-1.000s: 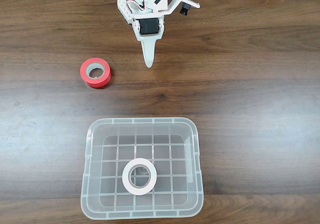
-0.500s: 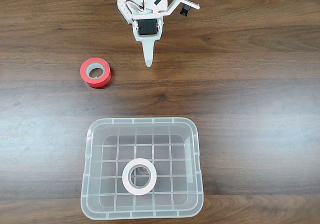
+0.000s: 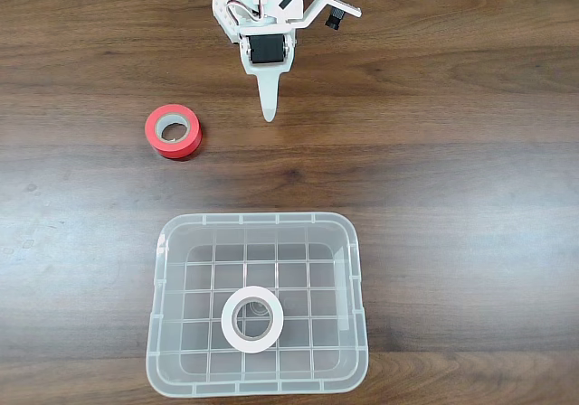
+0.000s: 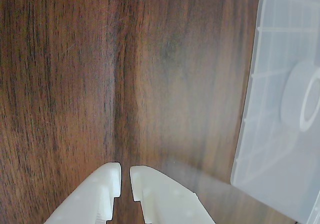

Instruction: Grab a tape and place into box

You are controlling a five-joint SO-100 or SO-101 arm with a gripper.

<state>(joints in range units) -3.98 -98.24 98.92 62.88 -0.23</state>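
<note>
Tape point(image 3: 252, 319) sits flat in the box point(image 3: 355, 278), so your gripper point(image 4: 125, 176) is parked empty, jaws nearly closed.

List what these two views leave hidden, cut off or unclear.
- Arm above the gripper: cut off by the top edge, fixed view.
- Box and white tape: cut by the right edge, tape blurred through the wall, wrist view.
- Finger bases: cut by the bottom edge, wrist view.
- Red roll label: too small, fixed view.
</note>
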